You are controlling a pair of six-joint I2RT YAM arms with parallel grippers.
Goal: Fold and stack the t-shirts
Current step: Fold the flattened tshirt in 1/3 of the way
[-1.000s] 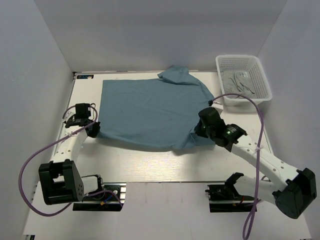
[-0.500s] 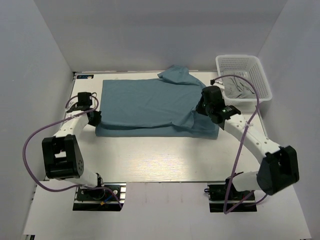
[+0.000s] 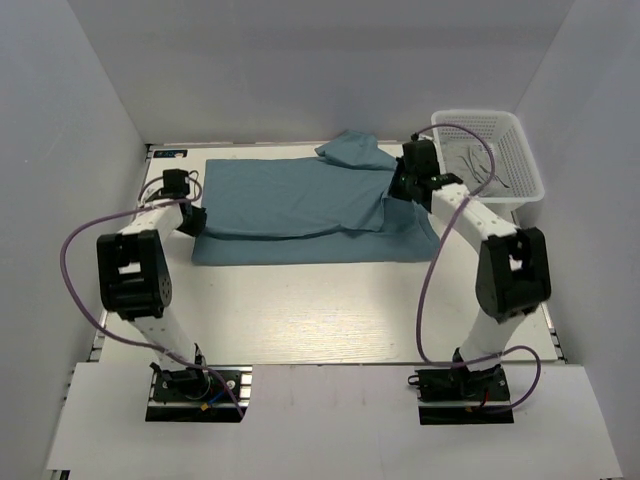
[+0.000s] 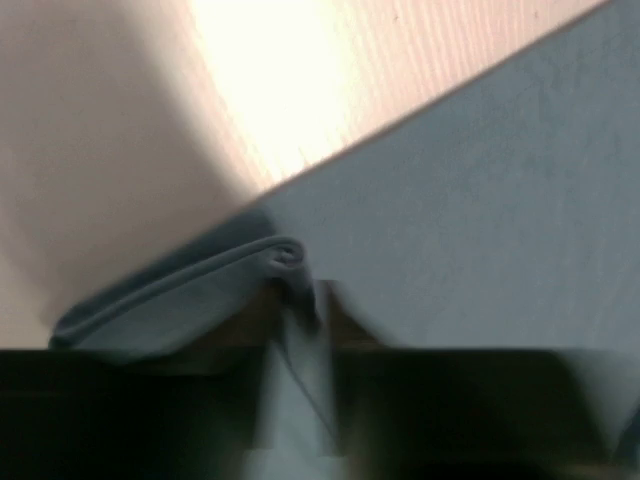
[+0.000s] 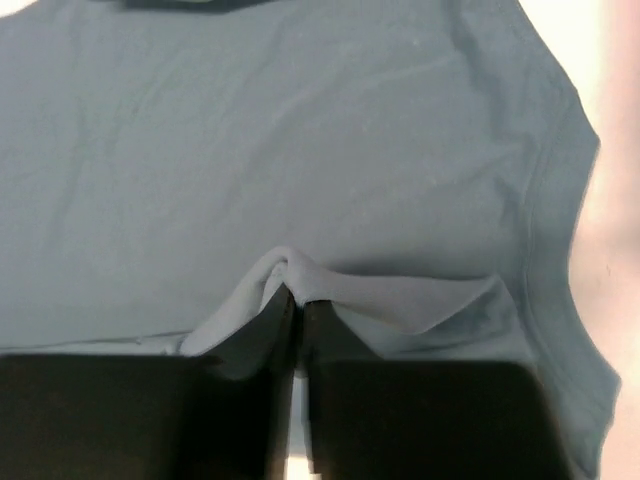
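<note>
One teal-blue t-shirt (image 3: 300, 200), on one table (image 3: 320, 310). One white basket (image 3: 475, 116) at the far right corner, with grey cloth (image 3: 478, 165) inside; number of pieces not clear. Two robot arms: left arm (image 3: 133, 275), right arm (image 3: 512, 270). Two end effectors: left end effector (image 3: 190, 218), right end effector (image 3: 400, 186). Two purple cables: left cable (image 3: 68, 270), right cable (image 3: 428, 290). Two black base plates (image 3: 195, 395) at the near edge.

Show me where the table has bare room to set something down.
Free: the wide strip of pale wooden table between the near edge of the dusty teal-blue cloth t-shirt and the arm bases. Crowded: far right, where the right claw pinches the t-shirt beside the white plastic mesh basket, and the t-shirt's left edge, at the left claw.
</note>
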